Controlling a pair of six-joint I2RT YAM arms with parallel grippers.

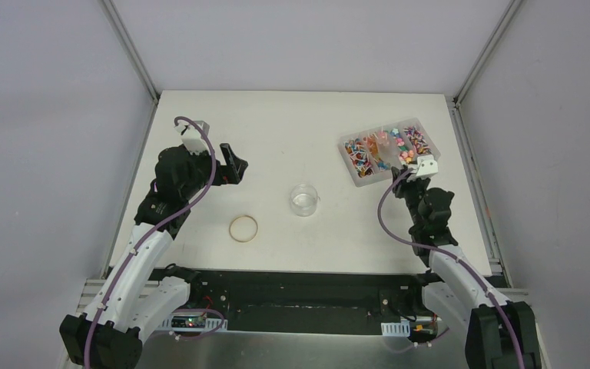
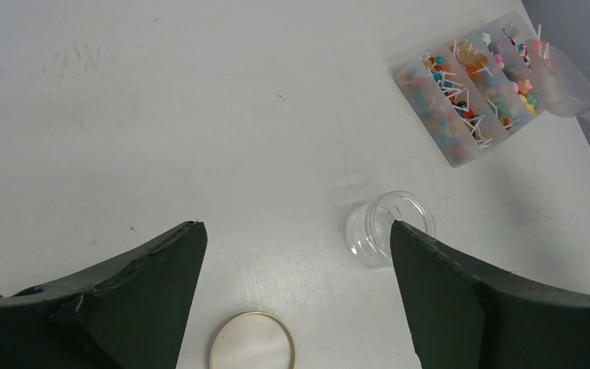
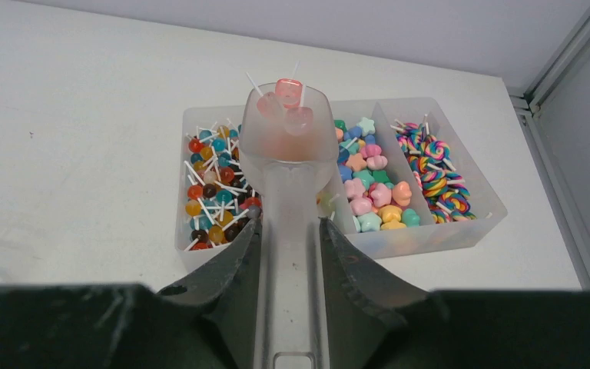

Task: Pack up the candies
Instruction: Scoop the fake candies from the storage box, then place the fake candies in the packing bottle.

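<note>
The right gripper [image 3: 288, 231] has its jaws pinching the handle of the clear scoop [image 3: 288, 154]. It holds the scoop level above the divided box [image 3: 469, 223], so the few pink candies [image 3: 288, 96] in its bowl cannot roll out. The rest fill the box compartments at the far right of the surface [image 1: 276, 131]. The small jar [image 1: 305, 199], apparently empty though glare blurs it, stands mid-surface as the likely destination. The left gripper [image 2: 296, 231] hovers, jaws spread wide, facing the jar, probably to steady it, with a tan ring [image 2: 252, 314] just beneath
</note>
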